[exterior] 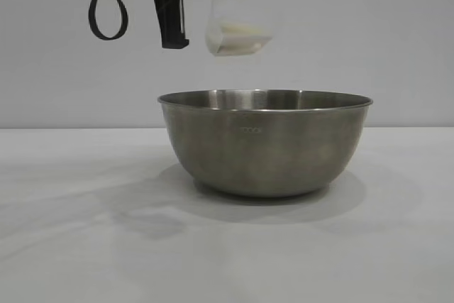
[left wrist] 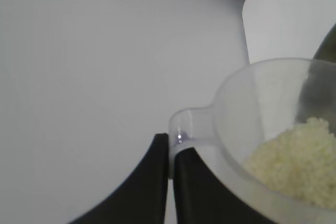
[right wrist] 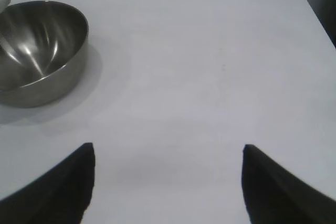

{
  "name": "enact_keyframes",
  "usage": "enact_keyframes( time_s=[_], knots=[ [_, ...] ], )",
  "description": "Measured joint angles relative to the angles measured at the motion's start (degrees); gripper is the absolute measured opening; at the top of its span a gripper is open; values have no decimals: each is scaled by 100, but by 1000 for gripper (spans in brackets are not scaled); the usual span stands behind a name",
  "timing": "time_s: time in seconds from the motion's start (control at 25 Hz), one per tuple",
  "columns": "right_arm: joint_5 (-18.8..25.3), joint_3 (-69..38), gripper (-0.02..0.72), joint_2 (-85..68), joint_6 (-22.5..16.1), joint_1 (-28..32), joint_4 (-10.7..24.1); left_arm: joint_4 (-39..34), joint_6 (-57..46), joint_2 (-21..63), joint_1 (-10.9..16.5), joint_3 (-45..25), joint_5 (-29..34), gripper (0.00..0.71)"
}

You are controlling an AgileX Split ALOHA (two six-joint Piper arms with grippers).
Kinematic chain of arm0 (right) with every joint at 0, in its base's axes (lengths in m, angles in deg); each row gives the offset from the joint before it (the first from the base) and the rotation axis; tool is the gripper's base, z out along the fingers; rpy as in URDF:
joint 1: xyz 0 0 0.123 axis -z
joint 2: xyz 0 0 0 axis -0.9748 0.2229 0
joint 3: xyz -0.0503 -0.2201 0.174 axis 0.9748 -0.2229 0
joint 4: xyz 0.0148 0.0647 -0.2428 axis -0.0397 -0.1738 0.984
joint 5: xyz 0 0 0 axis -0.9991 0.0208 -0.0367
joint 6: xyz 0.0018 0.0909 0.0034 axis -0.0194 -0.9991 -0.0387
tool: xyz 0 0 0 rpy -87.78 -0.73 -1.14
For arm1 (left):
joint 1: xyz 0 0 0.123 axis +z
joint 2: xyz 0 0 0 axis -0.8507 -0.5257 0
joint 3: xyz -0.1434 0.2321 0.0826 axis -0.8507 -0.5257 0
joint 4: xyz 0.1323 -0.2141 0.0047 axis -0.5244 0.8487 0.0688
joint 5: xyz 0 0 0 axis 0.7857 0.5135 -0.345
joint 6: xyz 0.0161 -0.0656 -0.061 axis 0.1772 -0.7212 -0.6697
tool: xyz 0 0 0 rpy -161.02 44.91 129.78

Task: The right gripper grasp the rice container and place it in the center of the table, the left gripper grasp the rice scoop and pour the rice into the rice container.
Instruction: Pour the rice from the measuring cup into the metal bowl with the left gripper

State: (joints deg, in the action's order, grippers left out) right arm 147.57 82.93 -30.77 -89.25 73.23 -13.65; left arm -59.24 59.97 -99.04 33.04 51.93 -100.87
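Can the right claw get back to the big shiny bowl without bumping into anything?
Probably yes. The right claw hangs open over bare table, and nothing lies between it and the bowl. The left claw holds the scoop above the bowl, so coming in low looks safest.

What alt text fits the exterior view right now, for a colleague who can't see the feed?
The left tool holds the rice scoop, tilted and still holding rice, in the air above the rice container. The steel container stands upright on the white table. No rice is seen falling, and the right arm is out of view.
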Motion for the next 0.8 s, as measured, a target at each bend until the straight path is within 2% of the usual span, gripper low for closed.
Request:
enact_keyframes(
  time_s=[0.36, 0.8],
  knots=[
    [0, 0, 532, 0, 0, 0, 0, -462, 1567, 0, -45, 13, 10, 0],
    [0, 0, 532, 0, 0, 0, 0, -476, 3108, 0, -45, 13, -9, 0]
  ],
)
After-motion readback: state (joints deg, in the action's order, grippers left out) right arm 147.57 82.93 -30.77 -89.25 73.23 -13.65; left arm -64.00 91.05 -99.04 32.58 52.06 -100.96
